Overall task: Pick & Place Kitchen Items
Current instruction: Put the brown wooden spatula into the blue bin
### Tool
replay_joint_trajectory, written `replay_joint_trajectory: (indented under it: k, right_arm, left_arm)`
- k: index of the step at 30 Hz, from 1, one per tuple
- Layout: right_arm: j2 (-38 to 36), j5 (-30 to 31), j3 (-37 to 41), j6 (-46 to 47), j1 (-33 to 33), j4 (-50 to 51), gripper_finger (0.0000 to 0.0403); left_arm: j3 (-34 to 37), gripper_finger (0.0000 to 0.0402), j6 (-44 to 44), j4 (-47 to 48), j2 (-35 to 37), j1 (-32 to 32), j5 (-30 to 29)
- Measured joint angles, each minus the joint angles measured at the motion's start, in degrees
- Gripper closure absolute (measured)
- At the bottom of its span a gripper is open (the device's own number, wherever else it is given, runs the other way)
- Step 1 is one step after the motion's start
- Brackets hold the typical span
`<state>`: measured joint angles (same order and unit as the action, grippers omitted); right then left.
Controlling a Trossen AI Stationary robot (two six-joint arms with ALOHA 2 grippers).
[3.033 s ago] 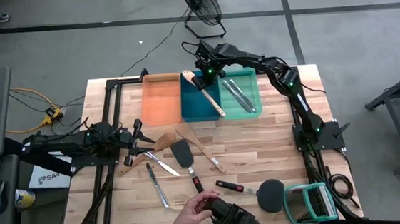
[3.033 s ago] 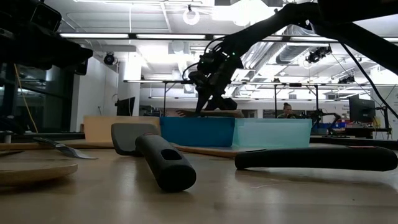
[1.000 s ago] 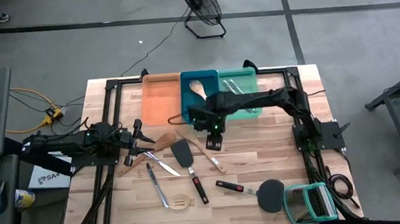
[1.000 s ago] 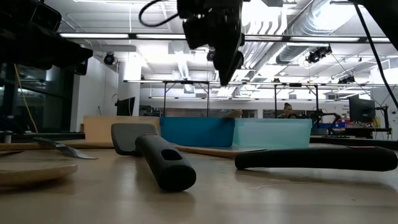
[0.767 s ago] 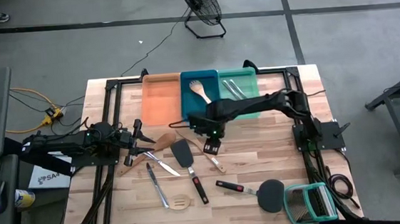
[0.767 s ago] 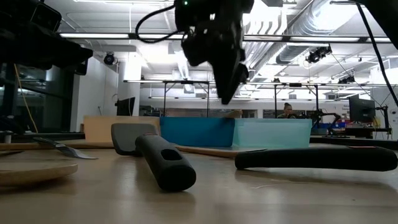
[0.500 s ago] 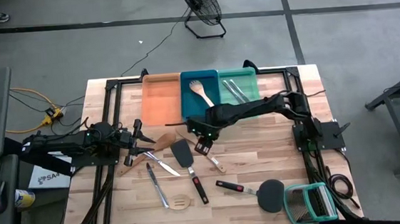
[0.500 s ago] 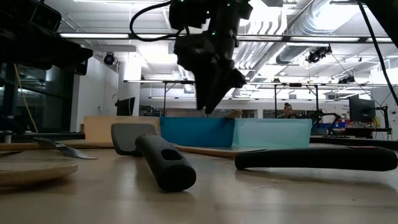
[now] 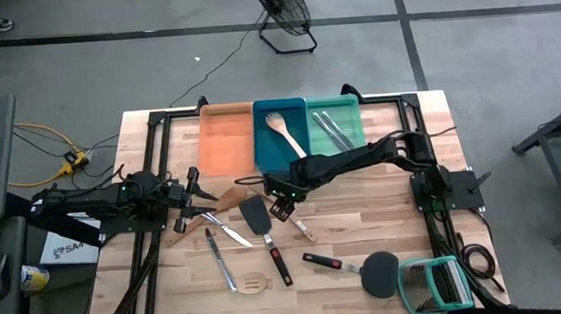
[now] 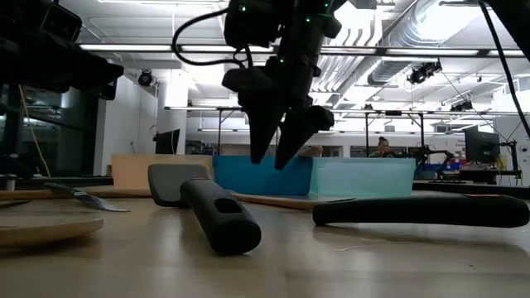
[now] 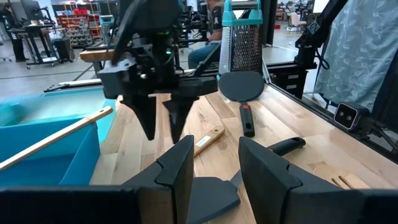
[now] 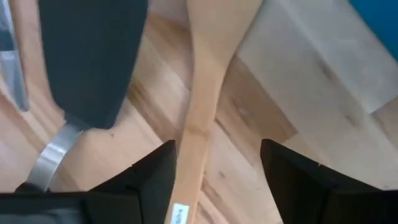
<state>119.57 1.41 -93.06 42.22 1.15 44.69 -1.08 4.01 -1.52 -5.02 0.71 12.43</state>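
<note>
Swinging away from the trays since a second ago, the right gripper (image 9: 280,206) now hangs low over the middle of the table, and its fingers have spread wide with nothing between them. Right beneath it lies a pale wooden spatula (image 12: 198,106), long smooth handle with a small sticker near the end, flat on the boards just beside the black spatula (image 9: 256,217). Its handle runs up between the two open fingers without touching either. Over in the blue tray (image 9: 265,150) a wooden fork (image 9: 283,131) rests diagonally. The left gripper (image 9: 186,202) waits at the table's left side, fingers partly apart and empty. Most of the wooden spatula's head is cut off in the right wrist view.
</note>
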Motion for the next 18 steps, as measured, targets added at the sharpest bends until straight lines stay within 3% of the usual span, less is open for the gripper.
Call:
replay_joint_trajectory:
  k: [18]
  right_arm:
    - [4.67,-0.52,0.12,3.95,1.91,-3.02,0.0193]
  left_arm:
    - [-0.02,0.0277,-0.02,0.00,0.00,0.00,0.04]
